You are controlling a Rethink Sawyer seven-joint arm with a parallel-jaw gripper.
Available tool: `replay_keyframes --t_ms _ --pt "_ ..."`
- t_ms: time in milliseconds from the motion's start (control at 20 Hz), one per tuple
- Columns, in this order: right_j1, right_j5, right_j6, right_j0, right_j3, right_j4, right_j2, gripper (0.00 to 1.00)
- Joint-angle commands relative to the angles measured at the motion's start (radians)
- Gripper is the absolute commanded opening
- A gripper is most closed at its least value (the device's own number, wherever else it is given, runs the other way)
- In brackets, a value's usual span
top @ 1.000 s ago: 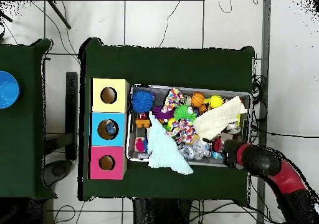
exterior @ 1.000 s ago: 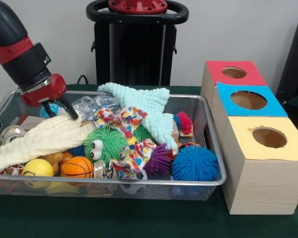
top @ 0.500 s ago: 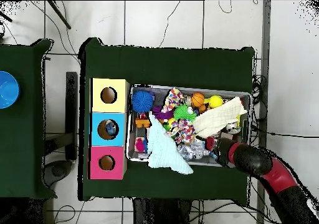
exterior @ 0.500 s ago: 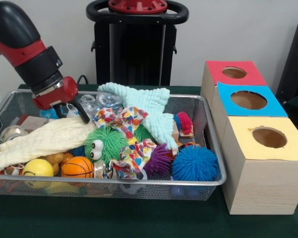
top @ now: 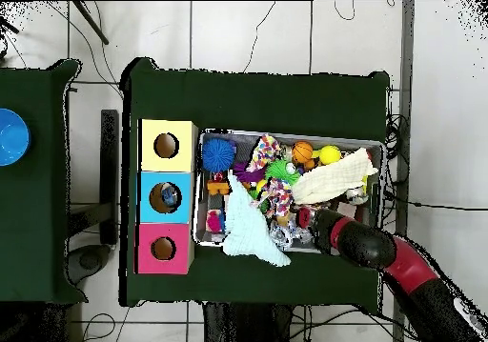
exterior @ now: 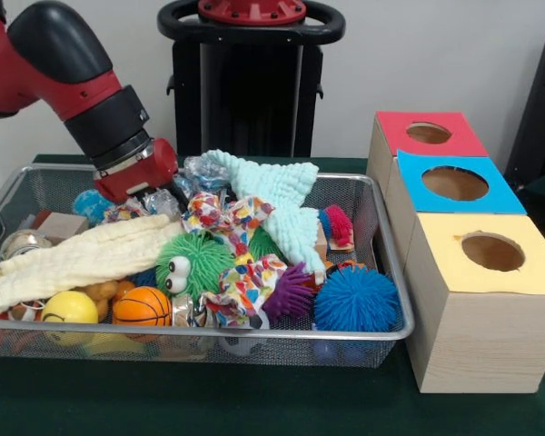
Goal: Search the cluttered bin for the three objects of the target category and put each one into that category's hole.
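Gripper [exterior: 163, 193] low at the wire bin's [exterior: 392, 300] back among crinkly clear plastic [exterior: 200, 170], its state hidden; cloths, spiky balls and toys fill the bin beside three holed boxes [exterior: 454, 186].

Three boxes [exterior: 463, 218], two cloths [exterior: 82, 259], one basketball [exterior: 141, 307].

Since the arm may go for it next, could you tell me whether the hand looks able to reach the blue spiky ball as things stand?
Probably yes. The blue spiky ball lies on top at the basket's front corner by the boxes, uncovered from above. The hand is across the basket among the crinkly wrappers.
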Motion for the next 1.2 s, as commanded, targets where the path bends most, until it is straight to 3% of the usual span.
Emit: replay_keyframes --t_ms 50,500,550,950,1100,1200 --pt "0.045 -0.025 0.024 0.046 0.058 -0.036 -0.024 1.00" --pt "0.044 -0.032 0.021 0.056 0.052 -0.028 -0.026 1.00" --pt "0.045 -0.042 0.022 0.055 0.050 -0.030 -0.024 0.00" --pt "0.060 -0.072 -0.012 0.070 0.006 -0.055 -0.007 0.00" --pt "0.004 -0.099 0.023 0.103 0.014 -0.057 -0.007 0.00" --pt "-0.055 -0.132 0.091 0.189 -0.037 -0.052 -0.039 0.00"
